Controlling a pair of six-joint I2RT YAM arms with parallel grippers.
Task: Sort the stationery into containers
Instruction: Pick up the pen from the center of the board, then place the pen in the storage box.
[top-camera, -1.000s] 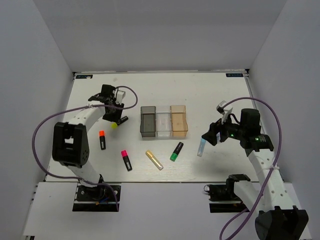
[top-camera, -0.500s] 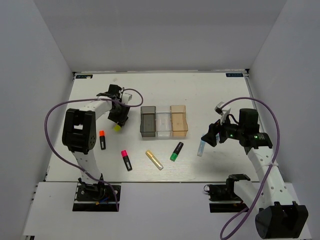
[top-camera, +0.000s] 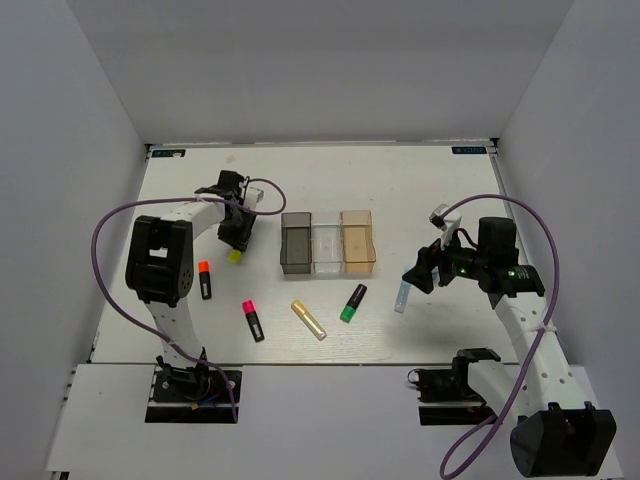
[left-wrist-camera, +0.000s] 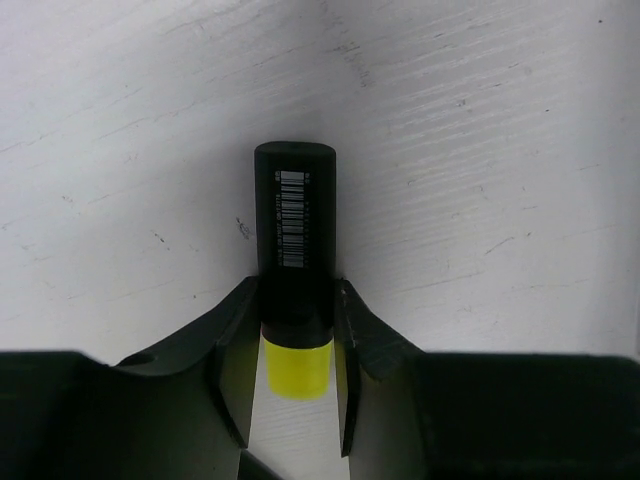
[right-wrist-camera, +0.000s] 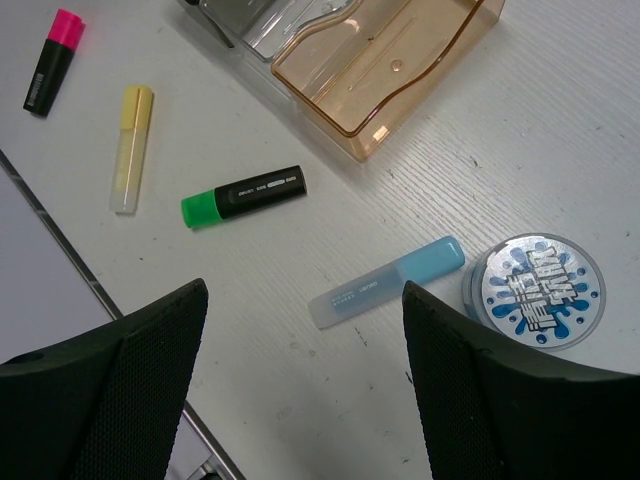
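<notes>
Left pincer (left-wrist-camera: 297, 330) has just squeezed in. A moment ago its two sides stood wider apart; now they press on both sides of the black marker with the yellow cap (left-wrist-camera: 295, 230), so it is grasping the marker. The marker lies flat on the desk (top-camera: 420, 190), in the upper left of the top view, just left of the grey bin (top-camera: 296, 262). None of the bins has anything in it yet. I think the marker is ready to be lifted and carried to a bin. Right pincer (right-wrist-camera: 303, 290) has not changed: it is wide and holds nothing. It hangs over the blue pen (right-wrist-camera: 387, 281) and the round roll (right-wrist-camera: 534, 290).
</notes>
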